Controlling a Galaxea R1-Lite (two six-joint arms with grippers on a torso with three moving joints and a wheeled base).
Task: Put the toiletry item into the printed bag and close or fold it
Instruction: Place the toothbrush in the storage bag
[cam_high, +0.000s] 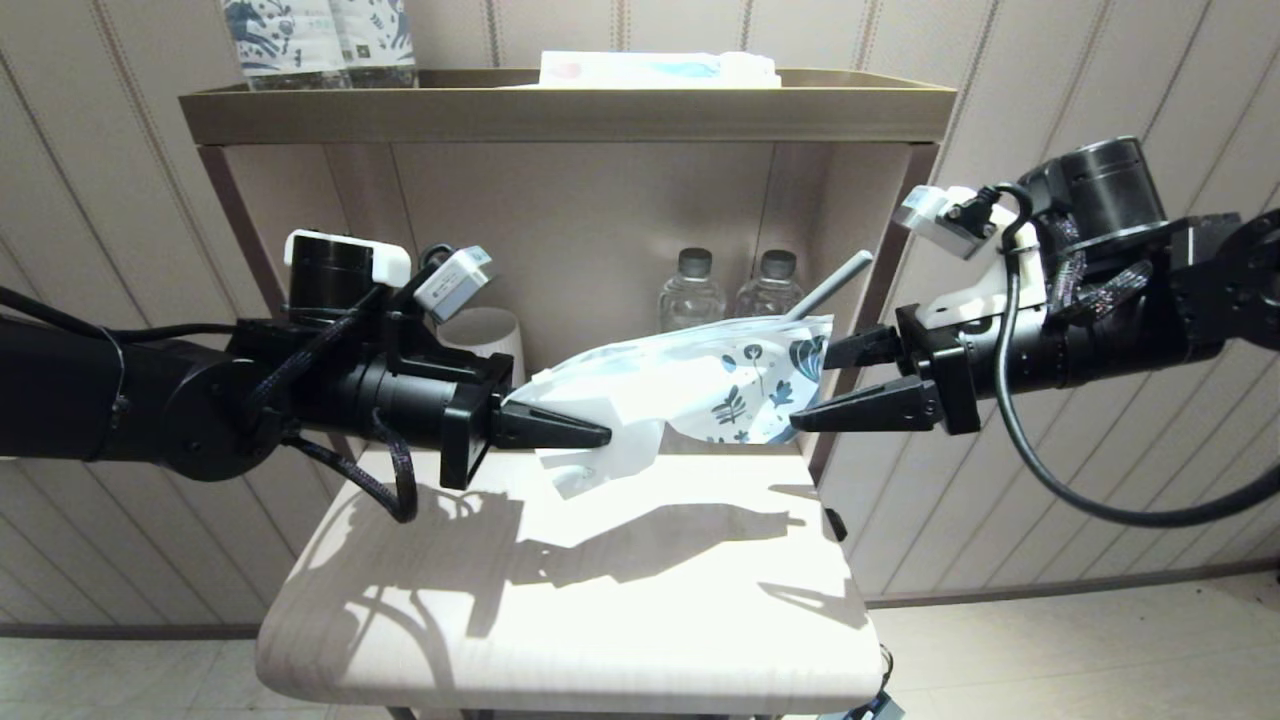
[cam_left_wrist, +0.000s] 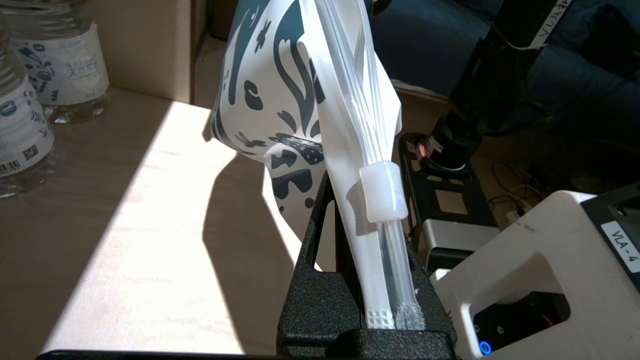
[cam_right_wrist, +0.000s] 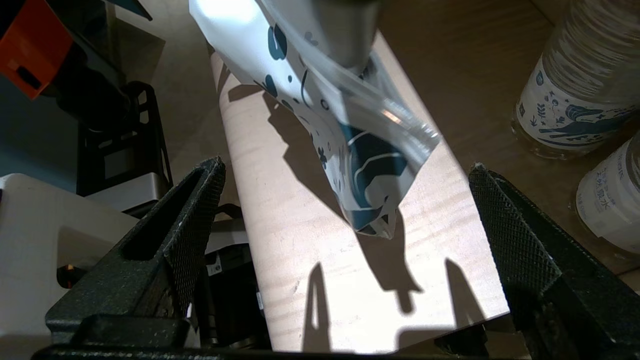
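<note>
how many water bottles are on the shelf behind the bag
2: one water bottle and a second water bottle stand side by side in the shelf, behind the printed bag. The bag may hide others.

The bag (cam_high: 690, 385) is white and half see-through, with dark blue leaves and flowers printed at one end and a clear-white zip strip (cam_left_wrist: 382, 192). A pale grey toothbrush (cam_high: 828, 287) handle pokes out of it. Both grippers, left (cam_high: 590, 435) and right (cam_high: 810, 385), are matt black. The bottles (cam_high: 728, 290) are clear, their white labels printed in blue. The table (cam_high: 560, 620) is pale wood-grain, streaked with bright sun and dark shadow. The shelf (cam_high: 560, 110) is olive-brown.
</note>
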